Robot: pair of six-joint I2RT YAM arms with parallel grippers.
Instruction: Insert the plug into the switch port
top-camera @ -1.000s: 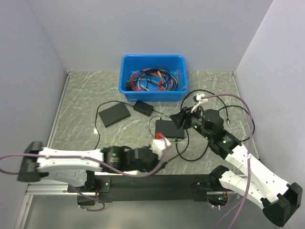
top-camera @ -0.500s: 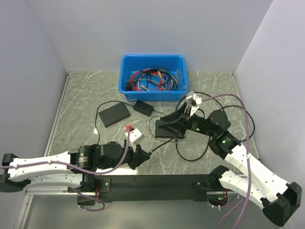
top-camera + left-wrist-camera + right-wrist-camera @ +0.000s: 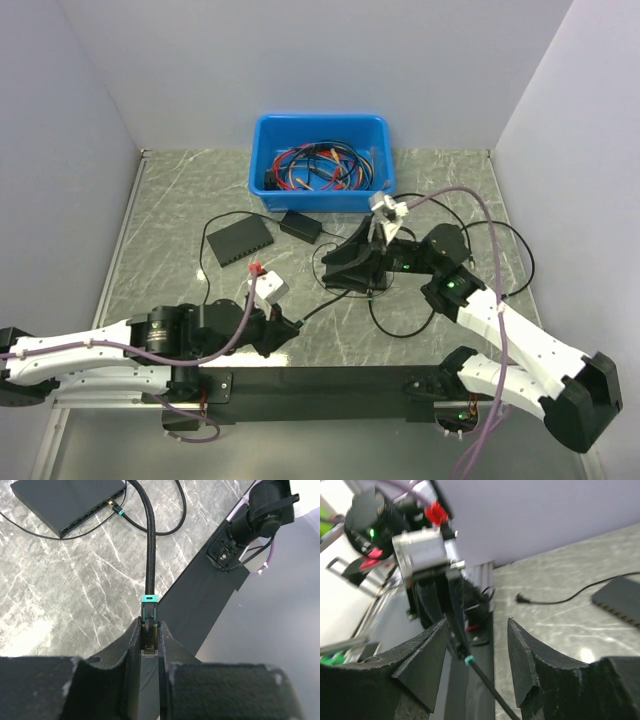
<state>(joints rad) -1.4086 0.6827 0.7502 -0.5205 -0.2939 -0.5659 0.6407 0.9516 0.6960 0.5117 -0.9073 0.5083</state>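
Note:
In the left wrist view my left gripper [image 3: 149,622] is shut on the plug [image 3: 149,636], a small black connector with brass-coloured sides and a teal collar. Its black cable [image 3: 149,555] runs up to the black switch [image 3: 65,502], where its other end sits in a port. In the top view the left gripper [image 3: 290,328] is near the front edge, left of the switch [image 3: 365,284]. My right gripper [image 3: 342,262] hovers over the switch. It is open in the right wrist view [image 3: 477,625], with the cable [image 3: 485,680] crossing between its fingers, untouched.
A blue bin [image 3: 262,150] of red and blue cables stands at the back. A second flat black box [image 3: 240,240] and a small black adapter [image 3: 300,224] lie left of the switch. A loose small connector [image 3: 521,598] lies on the table. The black mounting rail [image 3: 200,610] runs close beside the left gripper.
My left gripper has drawn back left, away from the switch, with the plug in it. My right gripper has moved left over the switch.

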